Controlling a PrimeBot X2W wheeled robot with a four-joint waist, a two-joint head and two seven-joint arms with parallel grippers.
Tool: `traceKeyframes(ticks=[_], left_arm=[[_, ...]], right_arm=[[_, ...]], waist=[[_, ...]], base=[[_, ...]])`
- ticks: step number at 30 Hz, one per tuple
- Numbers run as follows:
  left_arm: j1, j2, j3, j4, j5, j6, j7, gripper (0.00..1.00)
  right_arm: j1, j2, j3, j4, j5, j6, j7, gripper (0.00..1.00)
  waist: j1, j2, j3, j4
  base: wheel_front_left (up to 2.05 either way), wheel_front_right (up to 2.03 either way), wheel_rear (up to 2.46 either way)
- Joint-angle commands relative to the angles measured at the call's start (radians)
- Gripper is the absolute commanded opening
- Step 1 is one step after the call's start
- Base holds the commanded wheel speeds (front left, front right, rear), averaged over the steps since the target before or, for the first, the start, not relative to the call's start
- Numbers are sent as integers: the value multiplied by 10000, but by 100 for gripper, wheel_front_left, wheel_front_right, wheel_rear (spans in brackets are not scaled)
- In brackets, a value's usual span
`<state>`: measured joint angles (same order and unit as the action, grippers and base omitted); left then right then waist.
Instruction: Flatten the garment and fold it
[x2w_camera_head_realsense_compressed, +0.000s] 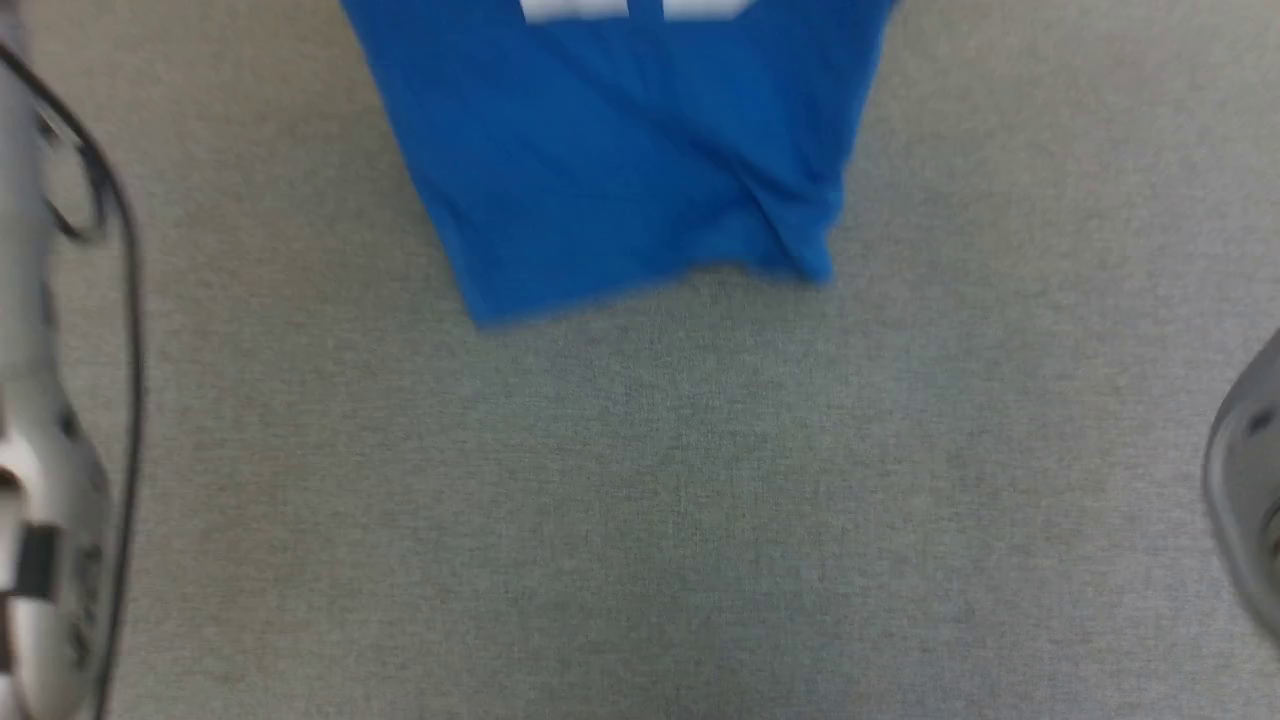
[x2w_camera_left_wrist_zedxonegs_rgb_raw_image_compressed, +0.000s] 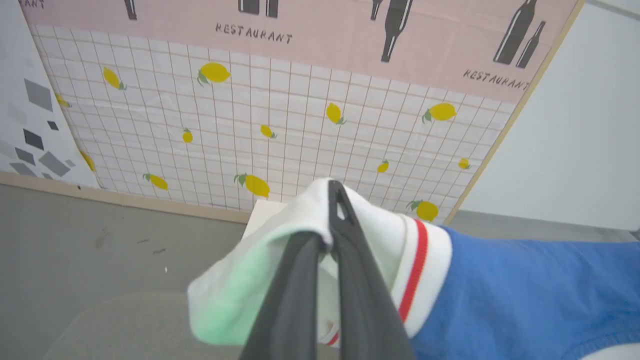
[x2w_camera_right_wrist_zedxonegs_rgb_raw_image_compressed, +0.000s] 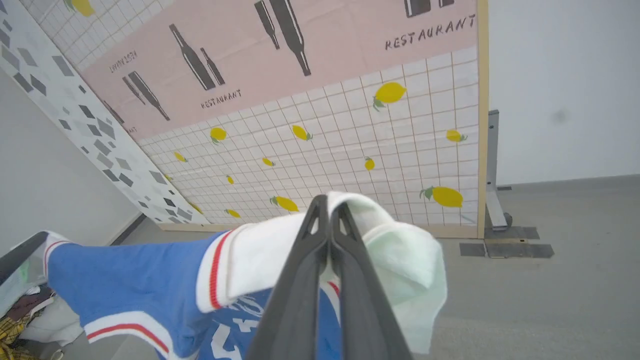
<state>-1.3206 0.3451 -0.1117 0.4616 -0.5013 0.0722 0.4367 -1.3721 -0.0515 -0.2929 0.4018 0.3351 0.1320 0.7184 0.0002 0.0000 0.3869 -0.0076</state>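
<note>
The garment (x2w_camera_head_realsense_compressed: 620, 160) is a royal-blue shirt whose lower part reaches down from the top of the head view over the grey surface, with a strip of white print at the top edge. My left gripper (x2w_camera_left_wrist_zedxonegs_rgb_raw_image_compressed: 334, 200) is shut on a white sleeve (x2w_camera_left_wrist_zedxonegs_rgb_raw_image_compressed: 235, 285) beside a red-and-white striped seam. My right gripper (x2w_camera_right_wrist_zedxonegs_rgb_raw_image_compressed: 327, 207) is shut on the other white sleeve (x2w_camera_right_wrist_zedxonegs_rgb_raw_image_compressed: 410, 260). The blue body (x2w_camera_right_wrist_zedxonegs_rgb_raw_image_compressed: 135, 280) stretches away from it to the left, showing white print and striped trim. Both sleeves are held up in the air.
A grey surface (x2w_camera_head_realsense_compressed: 640, 500) lies below the shirt. My pale forearms show at the left edge (x2w_camera_head_realsense_compressed: 40, 560) and right edge (x2w_camera_head_realsense_compressed: 1250, 480). A wall panel (x2w_camera_left_wrist_zedxonegs_rgb_raw_image_compressed: 300, 125) with lemons and bottles stands behind. Loose clothes (x2w_camera_right_wrist_zedxonegs_rgb_raw_image_compressed: 20, 320) lie low on the left, and a metal stand (x2w_camera_right_wrist_zedxonegs_rgb_raw_image_compressed: 495, 200) is on the right.
</note>
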Motion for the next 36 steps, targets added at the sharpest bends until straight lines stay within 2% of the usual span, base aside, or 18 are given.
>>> traceKeyframes(ticks=[1, 9, 14, 18, 23, 28, 31, 33, 36], left_arm=[[-509, 168, -73, 149, 279, -33, -297, 0], [-2317, 332, -66, 742, 666, -368, -2184, 0], [-2378, 208, -83, 1214, 511, -722, -2851, 0], [-1504, 125, -219, 1729, 351, -1073, -3038, 0], [448, -45, -381, 2193, 81, -1427, -3398, 0], [2732, -449, -374, 2057, -406, -1619, -3921, 0], [4575, -696, -331, 1642, -705, -1632, -4203, 0], [5902, -838, -355, 1349, -861, -1593, -4235, 0], [7730, -1015, -415, 799, -979, -1374, -4249, 0]], right_arm=[[-614, 9, -8, 330, 51, -13, -454, 0], [-2889, 11, 89, 1968, -20, -13, -2684, 0], [-3005, 11, 143, 2554, 24, -13, -3195, 0], [-2168, 12, 432, 2666, 273, -13, -3240, 0], [76, 12, 927, 2128, 831, -13, -3091, 0], [3245, -137, 1241, 694, 1971, -13, -2828, 0], [5624, -285, 1199, -476, 2640, -13, -2684, 0], [7251, -395, 1423, -1259, 2620, -13, -2479, 0], [9415, -257, 1246, -2298, 2971, -13, -2243, 0]], waist=[[-2, 0, 628, -127], [-2, 0, 863, -149], [-2, 0, 777, -73], [-2, 0, 441, 16], [-2, 0, -458, 102], [-2, 0, -1547, 248], [-2, 0, -2204, 306], [-2, 0, -2554, 313], [-2, 0, -2941, 384]], base=[[0, 0, 0], [0, 0, 0], [0, 0, 0], [0, 0, 0], [0, 0, 0], [0, 0, 0], [0, 0, 0], [0, 0, 0], [0, 0, 0]])
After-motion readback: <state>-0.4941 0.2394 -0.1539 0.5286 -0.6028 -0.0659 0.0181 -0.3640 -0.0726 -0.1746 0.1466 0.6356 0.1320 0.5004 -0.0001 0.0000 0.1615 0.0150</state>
